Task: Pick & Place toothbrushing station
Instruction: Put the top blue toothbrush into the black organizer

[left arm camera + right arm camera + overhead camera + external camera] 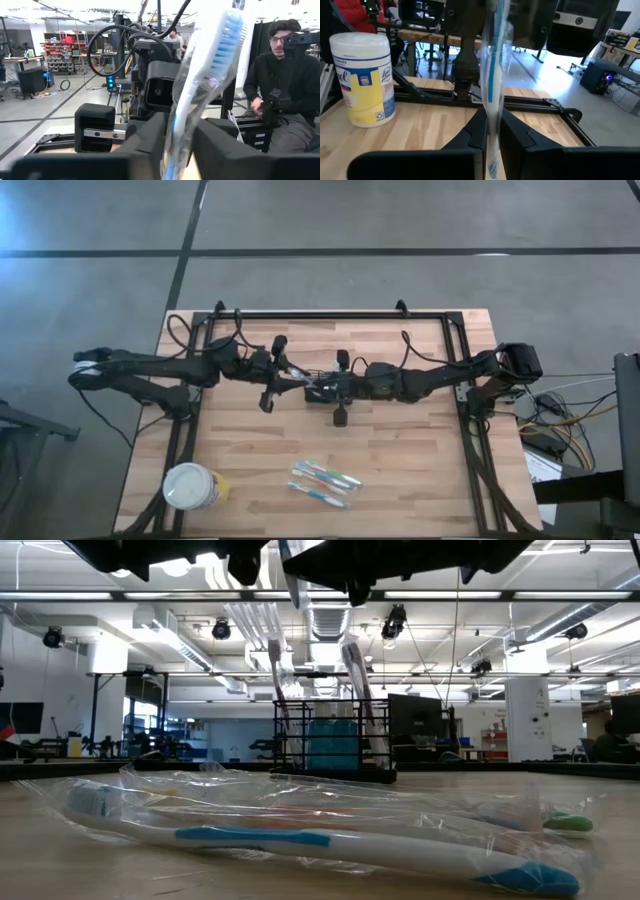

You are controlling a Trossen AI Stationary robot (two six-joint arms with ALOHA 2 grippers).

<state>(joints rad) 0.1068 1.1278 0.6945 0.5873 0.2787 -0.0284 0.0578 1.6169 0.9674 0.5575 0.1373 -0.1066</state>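
High view: both arms meet mid-counter (pixel 400 450) over the caddy (pixel 322 385). Low view: two wrapped brushes stand in it. Left wrist view: the left jaws close on a wrapped brush (pixel 200 95). Right wrist view: the right jaws pinch the same brush (pixel 494 75); they should release only once the left jaws hold it.

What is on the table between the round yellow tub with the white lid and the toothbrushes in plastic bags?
Nothing. In the high view, only bare light wooden table lies between the white-lidded yellow tub and the clear-wrapped toothbrushes.
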